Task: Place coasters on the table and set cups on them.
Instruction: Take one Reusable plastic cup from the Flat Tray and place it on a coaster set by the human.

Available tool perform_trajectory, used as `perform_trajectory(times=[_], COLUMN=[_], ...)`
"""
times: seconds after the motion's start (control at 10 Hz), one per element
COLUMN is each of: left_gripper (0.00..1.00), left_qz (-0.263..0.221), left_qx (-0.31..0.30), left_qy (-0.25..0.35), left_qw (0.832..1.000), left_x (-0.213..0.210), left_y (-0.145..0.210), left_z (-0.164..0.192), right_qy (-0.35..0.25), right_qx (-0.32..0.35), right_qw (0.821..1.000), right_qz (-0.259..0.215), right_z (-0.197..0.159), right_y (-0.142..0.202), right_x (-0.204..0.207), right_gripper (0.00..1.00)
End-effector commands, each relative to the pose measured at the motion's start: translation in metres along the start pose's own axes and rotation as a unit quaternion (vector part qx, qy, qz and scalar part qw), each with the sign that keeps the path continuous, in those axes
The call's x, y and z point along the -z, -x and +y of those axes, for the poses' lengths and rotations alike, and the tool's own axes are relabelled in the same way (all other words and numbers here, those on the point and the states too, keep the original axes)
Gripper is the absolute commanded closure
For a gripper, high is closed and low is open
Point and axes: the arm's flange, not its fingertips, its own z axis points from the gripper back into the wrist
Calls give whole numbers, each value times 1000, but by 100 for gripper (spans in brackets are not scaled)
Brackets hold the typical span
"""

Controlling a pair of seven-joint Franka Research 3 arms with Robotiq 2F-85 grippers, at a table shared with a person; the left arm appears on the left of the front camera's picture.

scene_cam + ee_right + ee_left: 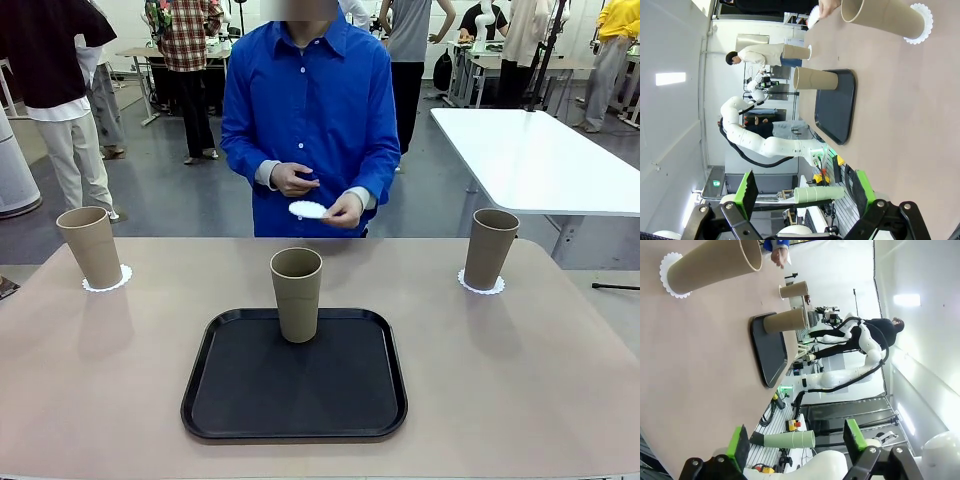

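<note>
left gripper [796, 442]: its two green-padded fingers stand spread wide with nothing between them, well apart from every cup. right gripper [805, 189]: the same, fingers wide apart and gripping nothing, the nearest cup far off ahead of it.

out on the beige table [520, 380], the left cup [92, 245] stands upright on the left coaster [107, 281], whose lacy white rim shows round its base, near the table's far left corner. the right cup [492, 248] stands upright on the right coaster [481, 284], toward the far right side. the middle cup [297, 292] stands upright directly on the black tray [295, 385], close to the tray's far edge. the tray lies flat in the middle of the table, toward the robot's side.

beyond the far edge stands a person in a blue shirt, holding the third coaster [308, 209] at waist height — pinched at its edge by one hand [345, 210], with the other hand [292, 179] loosely curled just beside it.
</note>
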Motion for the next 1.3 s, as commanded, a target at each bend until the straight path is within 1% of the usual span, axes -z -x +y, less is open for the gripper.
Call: perform_trajectory(times=[0.0,1.2], left_gripper=[0,0], left_qz=[-2,-2], left_qx=[0,0], left_qy=[0,0], left_qw=[1000,1000], left_x=[1,1], left_y=[2,2], left_z=[-3,-3], right_qy=[2,2], right_qx=[5,5], right_qw=[1000,1000], right_qz=[-1,-1], right_z=[1,1], right_y=[-1,-1], right_x=[0,0], right_gripper=[0,0])
